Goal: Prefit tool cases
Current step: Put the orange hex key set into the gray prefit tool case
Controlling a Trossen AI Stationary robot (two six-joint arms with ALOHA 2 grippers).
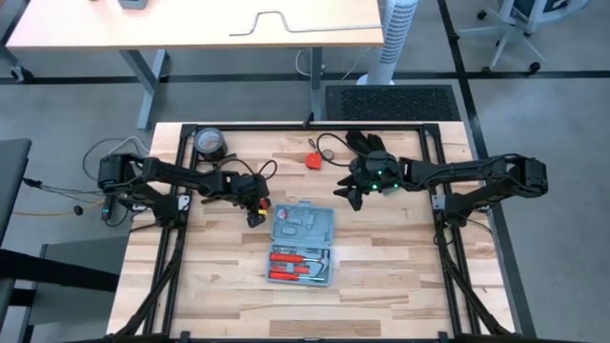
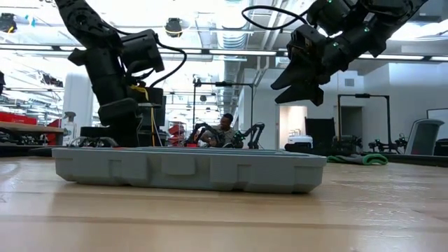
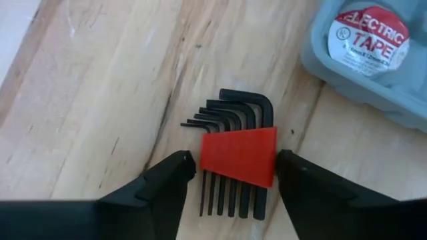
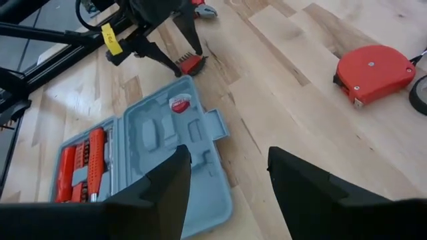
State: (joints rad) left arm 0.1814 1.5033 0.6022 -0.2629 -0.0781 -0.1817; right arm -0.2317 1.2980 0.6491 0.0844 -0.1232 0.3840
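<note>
Nearest the low camera, the blue-grey tool case (image 2: 189,170) lies open and flat on the wooden table (image 1: 400,276), its long wall facing forward. From above, it sits at the table's middle: the half farther from me holds moulded grey recesses and a roll of electrical tape (image 3: 368,35), the nearer half red-handled tools (image 1: 299,267).

Going left to right: my left gripper (image 1: 255,211) is low beside the case's far-left corner, jaws spread either side of a set of black hex keys in a red holder (image 3: 237,160), lying on the wood, not pinched. My right gripper (image 1: 356,195) hangs above the table, right of the case, jaws spread, holding nothing. Beyond it lies a red tape measure (image 4: 373,72)
</note>
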